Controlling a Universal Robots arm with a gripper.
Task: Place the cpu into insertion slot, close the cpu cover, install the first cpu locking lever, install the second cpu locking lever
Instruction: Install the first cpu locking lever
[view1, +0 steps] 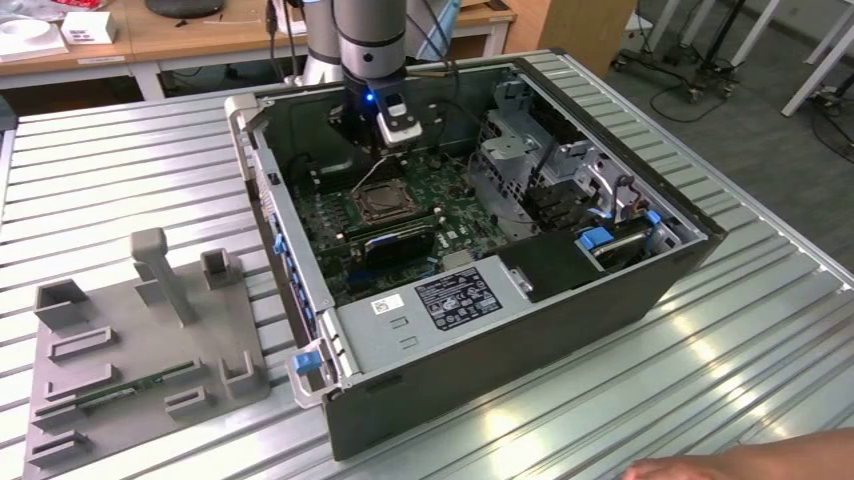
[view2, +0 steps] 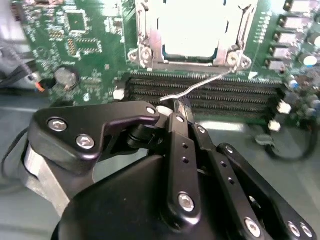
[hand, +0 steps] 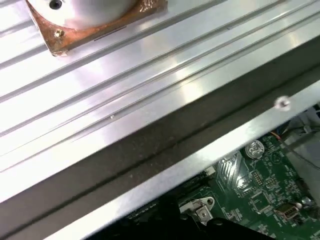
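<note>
The open computer case (view1: 641, 290) lies on the table with the green board (view1: 447, 195) facing up. In the second wrist view the cpu (view2: 192, 25) shows its bright silver top inside the insertion slot (view1: 378, 200). The cpu cover (view2: 145, 30) lies flat around it as a silver frame. A thin wire locking lever (view2: 210, 82) rises from the socket's corner toward my gripper (view2: 177, 107). The gripper's black fingers are shut, empty, near the lever's bent end, just above the memory slots. In the exterior view the gripper (view1: 396, 135) hangs inside the case, just behind the socket.
Long black memory slots (view2: 200, 92) run beside the socket. A grey drive cage (view1: 514, 150) and a power supply (view1: 447, 295) flank the board. A grey parts fixture (view1: 147, 340) sits at the exterior view's left. A hand (view1: 707, 465) rests at the table's near edge.
</note>
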